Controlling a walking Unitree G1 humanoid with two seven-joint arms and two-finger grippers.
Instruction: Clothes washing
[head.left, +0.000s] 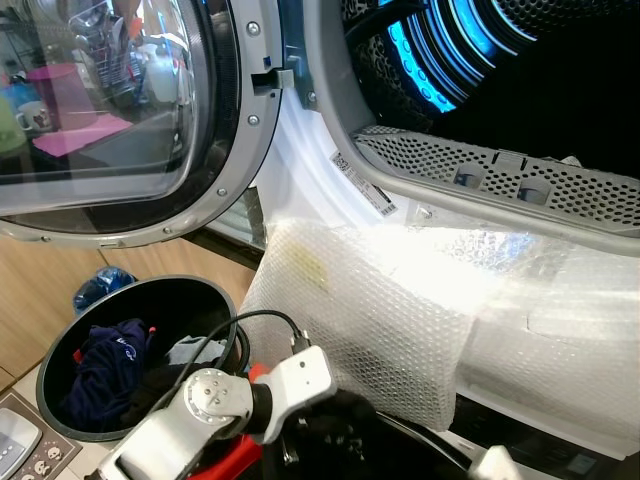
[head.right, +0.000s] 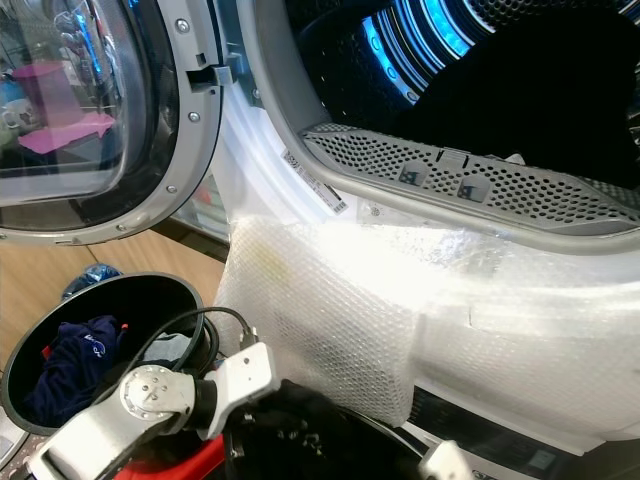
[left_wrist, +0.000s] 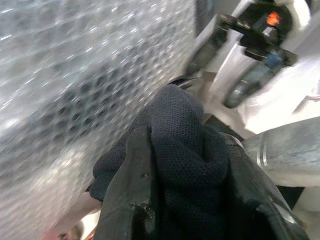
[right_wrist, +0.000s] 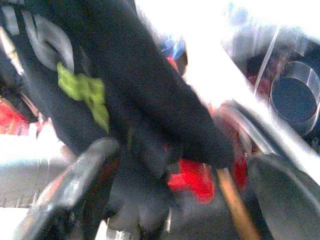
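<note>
My left gripper (left_wrist: 187, 155) is shut on a bunched black mesh garment (left_wrist: 180, 125), low in front of the washer. From the head it shows as a dark bundle (head.left: 335, 425) beyond the silver left wrist (head.left: 215, 398). My right gripper (right_wrist: 180, 190) hangs with its fingers (right_wrist: 75, 185) wide apart, and black cloth with grey lettering and a green tag (right_wrist: 85, 90) drapes between them. The washer drum (head.left: 520, 70) stands open above, lit blue. A black laundry basket (head.left: 215, 290) at the lower left holds dark blue clothes (head.left: 105, 365).
The round glass door (head.left: 100, 110) is swung open to the left. Bubble wrap (head.left: 380, 320) covers the washer front below the perforated lip (head.left: 500, 180). Something red (head.left: 235, 460) lies under the left arm. Wooden cabinet fronts are beside the basket.
</note>
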